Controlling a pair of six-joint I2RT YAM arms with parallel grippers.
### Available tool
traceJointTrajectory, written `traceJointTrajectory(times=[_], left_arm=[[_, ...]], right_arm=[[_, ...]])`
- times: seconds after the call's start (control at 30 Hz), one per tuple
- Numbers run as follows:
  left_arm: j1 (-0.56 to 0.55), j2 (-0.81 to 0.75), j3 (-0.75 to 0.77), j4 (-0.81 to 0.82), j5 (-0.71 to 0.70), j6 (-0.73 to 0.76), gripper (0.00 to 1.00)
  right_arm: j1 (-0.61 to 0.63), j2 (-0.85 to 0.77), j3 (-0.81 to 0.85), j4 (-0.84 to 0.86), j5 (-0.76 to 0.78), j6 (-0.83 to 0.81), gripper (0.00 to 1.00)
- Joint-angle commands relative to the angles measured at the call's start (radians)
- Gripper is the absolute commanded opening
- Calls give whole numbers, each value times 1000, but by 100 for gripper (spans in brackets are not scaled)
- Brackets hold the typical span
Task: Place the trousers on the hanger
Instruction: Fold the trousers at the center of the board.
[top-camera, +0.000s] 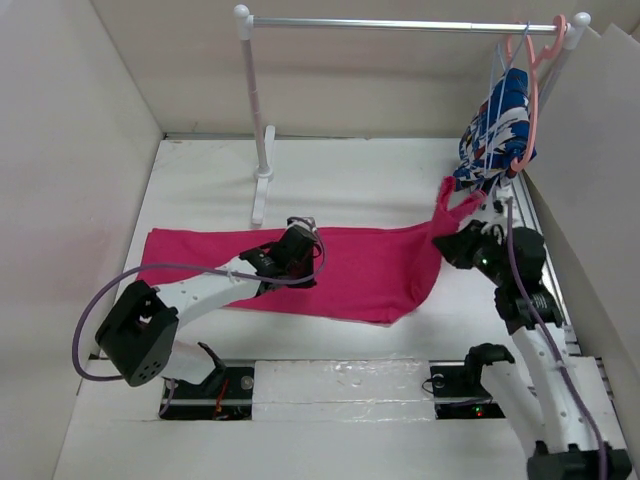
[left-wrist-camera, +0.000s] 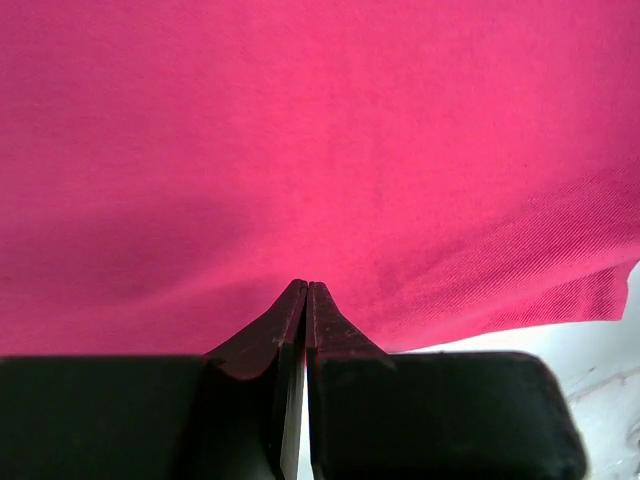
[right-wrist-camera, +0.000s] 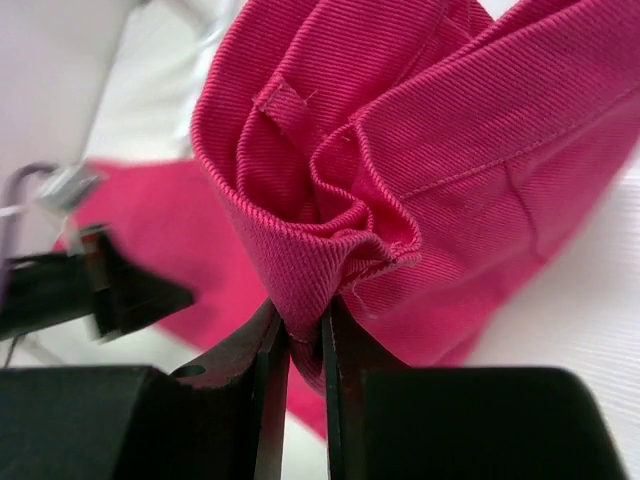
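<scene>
Your right gripper (right-wrist-camera: 300, 335) has its fingers clamped on a bunched waistband fold of the trousers (top-camera: 350, 265), which lie spread mid-frame, one end lifted toward the hanger (top-camera: 494, 100) at upper right. The left gripper (left-wrist-camera: 307, 292) fingers meet above the cloth. If they pin it, lifting could pull that fold free.

I've got the trousers (top-camera: 370, 265), magenta, spread flat under my shut left jaws, with the waistband bunched, lifted and pinched between my right jaws. The hanger (top-camera: 492, 90), thin and light-blue, hangs above and beyond the right jaws.
</scene>
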Motion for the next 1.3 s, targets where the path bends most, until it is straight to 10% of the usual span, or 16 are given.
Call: traceJointTrajectory(times=[0.0, 0.17, 0.6, 0.87, 1.03, 1.27], left_arm=[[-49, 15, -13, 30, -15, 10, 0], [-114, 67, -4, 64, -32, -4, 0], [-224, 288, 123, 216, 32, -25, 0], [-323, 580, 581, 74, -34, 6, 0], [-187, 251, 364, 69, -153, -56, 0], [120, -310, 271, -132, -428, -129, 35]], right_arm=[[247, 75, 199, -14, 226, 100, 0], [478, 287, 537, -113, 450, -15, 0], [177, 410, 818, -53, 87, -76, 0], [97, 416, 884, -125, -20, -132, 0], [236, 487, 898, -88, -19, -145, 0], [500, 683, 1023, -15, 16, -152, 0]])
